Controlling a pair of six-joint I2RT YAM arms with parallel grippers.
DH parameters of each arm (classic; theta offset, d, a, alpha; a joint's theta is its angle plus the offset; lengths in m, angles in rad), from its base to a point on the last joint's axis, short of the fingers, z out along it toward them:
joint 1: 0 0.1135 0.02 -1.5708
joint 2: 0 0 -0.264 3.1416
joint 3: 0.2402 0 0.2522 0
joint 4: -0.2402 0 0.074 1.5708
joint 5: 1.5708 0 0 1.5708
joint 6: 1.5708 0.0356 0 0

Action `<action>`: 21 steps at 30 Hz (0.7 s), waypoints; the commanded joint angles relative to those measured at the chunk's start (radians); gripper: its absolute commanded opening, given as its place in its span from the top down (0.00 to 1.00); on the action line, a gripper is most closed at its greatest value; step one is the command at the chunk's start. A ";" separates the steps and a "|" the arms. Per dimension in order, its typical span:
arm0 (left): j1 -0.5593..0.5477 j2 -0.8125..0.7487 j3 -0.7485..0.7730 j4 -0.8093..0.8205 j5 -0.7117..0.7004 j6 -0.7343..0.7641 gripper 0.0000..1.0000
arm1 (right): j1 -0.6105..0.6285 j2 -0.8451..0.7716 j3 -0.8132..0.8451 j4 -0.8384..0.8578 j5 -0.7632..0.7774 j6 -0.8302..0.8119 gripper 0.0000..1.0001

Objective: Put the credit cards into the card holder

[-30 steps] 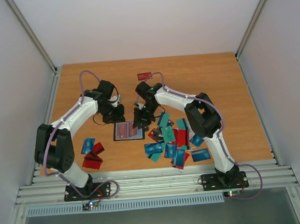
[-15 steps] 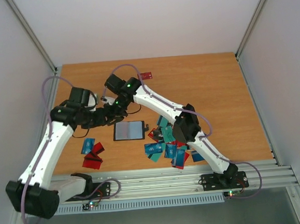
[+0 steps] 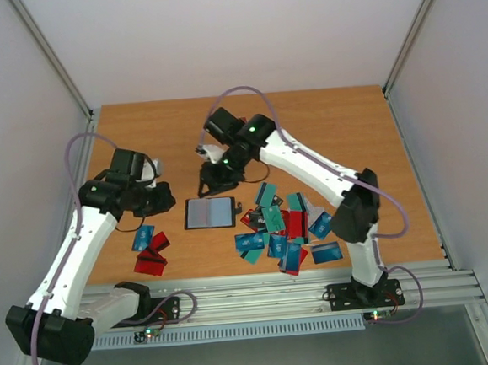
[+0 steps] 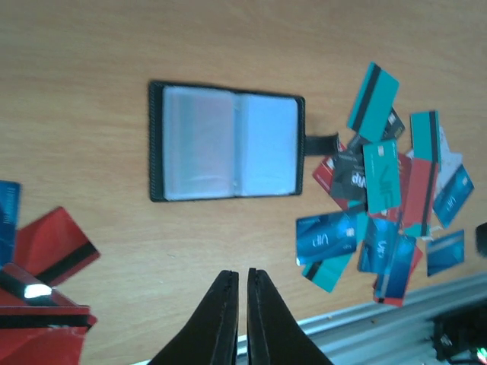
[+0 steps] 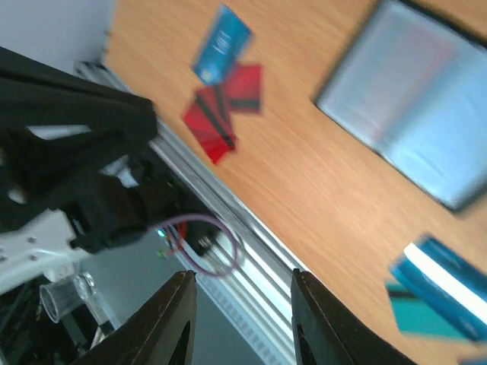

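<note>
White walls (image 3: 232, 31) on three sides, wooden table (image 3: 350, 132) between them. The card holder (image 3: 210, 212) lay open and face up about mid-table, toward the near edge. Its long axis ran parallel to that edge, with the snap tab at its right end.

The main heap of credit cards (image 3: 282, 230) sat just right of the tab, spread toward the near right. A smaller cluster (image 3: 150, 249) of red and blue ones lay by the near edge, left side.

Left gripper (image 4: 241, 272) — fingers pressed together, nothing in them, hovering just left of the holder. Right gripper (image 5: 242, 277) — spread, empty, beside the holder's far edge.

Judged: the next pick needs a card. The heap lay to the near right of the right gripper, the arm closer to it. The left arm was closer to the smaller cluster.
</note>
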 commanded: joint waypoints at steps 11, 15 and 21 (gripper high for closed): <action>-0.317 0.217 -0.105 0.240 0.216 -0.023 0.92 | -0.245 -0.544 -0.999 0.309 0.006 0.173 0.60; -0.419 0.314 -0.075 0.306 0.247 -0.044 0.92 | -0.343 -0.662 -1.127 0.285 -0.006 0.202 0.56; -0.520 0.488 0.041 0.312 0.268 -0.030 0.92 | -0.406 -0.755 -1.198 0.157 0.034 0.195 0.55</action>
